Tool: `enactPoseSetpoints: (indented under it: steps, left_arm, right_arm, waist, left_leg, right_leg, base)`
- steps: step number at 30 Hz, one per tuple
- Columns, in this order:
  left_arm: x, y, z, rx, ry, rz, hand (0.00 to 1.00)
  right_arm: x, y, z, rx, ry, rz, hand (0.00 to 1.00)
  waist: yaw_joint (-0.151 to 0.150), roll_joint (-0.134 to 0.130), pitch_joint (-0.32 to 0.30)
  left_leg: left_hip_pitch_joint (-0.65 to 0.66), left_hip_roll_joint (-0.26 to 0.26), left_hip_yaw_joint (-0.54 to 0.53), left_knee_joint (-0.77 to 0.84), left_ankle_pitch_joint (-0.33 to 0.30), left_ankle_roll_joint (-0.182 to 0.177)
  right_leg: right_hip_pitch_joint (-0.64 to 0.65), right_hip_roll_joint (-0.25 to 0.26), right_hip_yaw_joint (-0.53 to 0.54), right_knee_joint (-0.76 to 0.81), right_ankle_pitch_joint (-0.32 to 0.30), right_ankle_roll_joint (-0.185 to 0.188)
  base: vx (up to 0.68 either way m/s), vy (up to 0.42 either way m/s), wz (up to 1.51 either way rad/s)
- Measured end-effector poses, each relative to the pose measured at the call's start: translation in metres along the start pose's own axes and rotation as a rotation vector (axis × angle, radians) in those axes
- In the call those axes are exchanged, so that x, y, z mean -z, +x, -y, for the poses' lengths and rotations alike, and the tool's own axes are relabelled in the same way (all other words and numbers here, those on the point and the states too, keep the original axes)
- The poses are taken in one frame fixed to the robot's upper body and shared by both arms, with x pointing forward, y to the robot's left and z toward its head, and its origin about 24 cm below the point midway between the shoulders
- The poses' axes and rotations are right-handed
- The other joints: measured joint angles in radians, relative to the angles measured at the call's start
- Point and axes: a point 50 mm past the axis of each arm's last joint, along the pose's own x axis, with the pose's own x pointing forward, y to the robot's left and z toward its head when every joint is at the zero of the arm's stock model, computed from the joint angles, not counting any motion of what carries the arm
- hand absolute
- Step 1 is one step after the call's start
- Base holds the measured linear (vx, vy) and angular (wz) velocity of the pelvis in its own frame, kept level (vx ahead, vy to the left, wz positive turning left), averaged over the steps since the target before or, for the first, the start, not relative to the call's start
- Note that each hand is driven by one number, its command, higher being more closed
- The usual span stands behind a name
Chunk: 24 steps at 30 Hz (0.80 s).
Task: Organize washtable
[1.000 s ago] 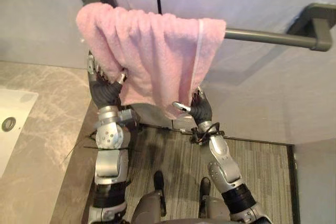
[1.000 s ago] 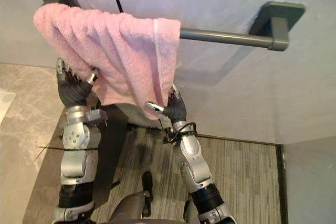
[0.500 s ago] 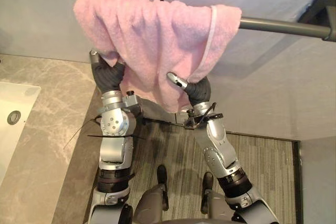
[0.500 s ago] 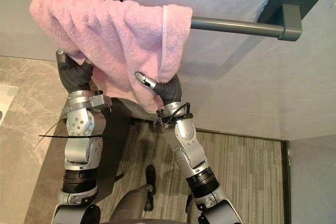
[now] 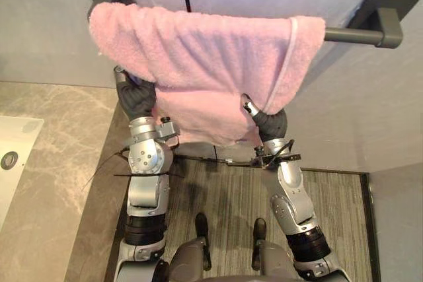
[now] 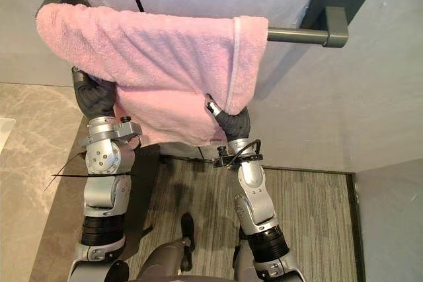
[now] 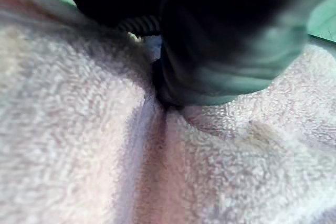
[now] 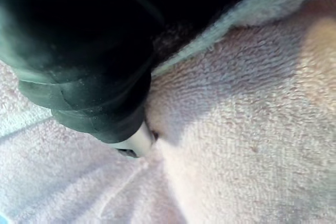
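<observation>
A pink towel (image 5: 198,57) hangs spread over a grey towel bar (image 5: 350,34) on the wall. My left hand (image 5: 135,97) reaches up under the towel's lower left edge. Its thumb lies against the cloth and its fingers are tucked into the fold, where the left wrist view shows the towel (image 7: 79,145) creasing toward the hand. My right hand (image 5: 268,122) holds the lower right corner, with the thumb on the front of the cloth and the fingers behind it. In the right wrist view the towel (image 8: 241,129) presses against that hand.
A marble counter (image 5: 46,189) with a white sink (image 5: 10,163) lies to my left. The bar's two wall brackets (image 5: 386,4) stick out from the grey wall. Striped grey carpet (image 5: 231,189) covers the floor below.
Both hands have closed on the towel's lower edge. The right hand has moved right with its corner, and the towel now lies wider along the bar. The camera has shifted.
</observation>
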Motion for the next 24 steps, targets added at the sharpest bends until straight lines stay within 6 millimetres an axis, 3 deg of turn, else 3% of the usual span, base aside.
enactPoseSetpoints:
  steps: [8, 24]
  left_arm:
    - [0.005, -0.010, 0.007, 0.068, -0.012, -0.024, 1.00]
    - [0.010, -0.018, 0.007, 0.053, 0.006, -0.049, 1.00]
  right_arm:
    - [-0.003, -0.011, 0.014, 0.041, -0.013, 0.004, 1.00]
    - [0.001, -0.021, 0.015, 0.056, -0.019, -0.009, 1.00]
  waist:
    - [-0.009, -0.003, 0.000]
    - [-0.009, -0.020, -0.005]
  left_leg:
    - [0.031, -0.001, 0.012, -0.019, 0.001, 0.001]
    - [0.052, -0.001, 0.019, -0.032, 0.001, 0.002]
  right_leg:
    - [0.020, 0.003, 0.018, -0.010, 0.001, 0.001]
    - [0.048, 0.005, 0.022, -0.041, 0.011, 0.008]
  base:
    - [0.01, 0.003, -0.04]
    - [0.00, 0.000, 0.00]
